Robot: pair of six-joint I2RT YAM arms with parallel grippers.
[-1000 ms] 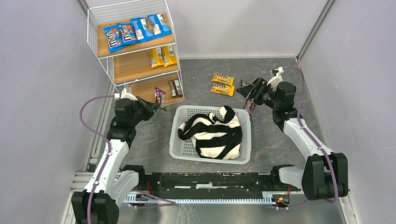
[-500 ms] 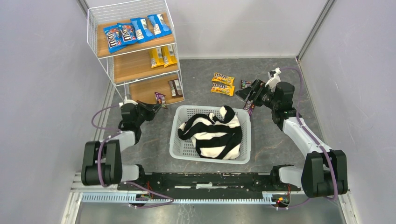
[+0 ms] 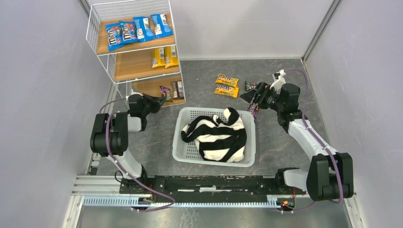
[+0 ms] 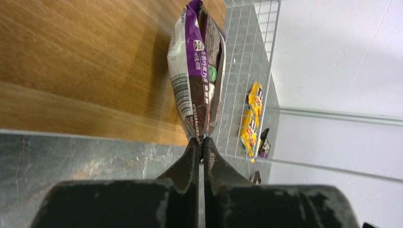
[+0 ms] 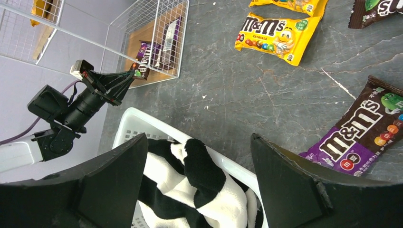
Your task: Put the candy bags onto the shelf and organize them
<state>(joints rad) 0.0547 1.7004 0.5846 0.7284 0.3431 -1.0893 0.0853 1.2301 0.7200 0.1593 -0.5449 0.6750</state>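
Pinching purple candy bag (image 4: 195,71), left pincer (image 4: 203,141)

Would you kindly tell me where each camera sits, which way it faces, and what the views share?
Top external: overhead, behind the robot, looking down on shelf, basket and table; left arm and right arm show whole.
Left wrist: looks along the shut left end effector at the purple candy bag by the shelf's bottom board; only fingers show.
Right wrist: looks down past the open right end effector at basket and table; left arm visible.
Shared: all three show the yellow candy bags.
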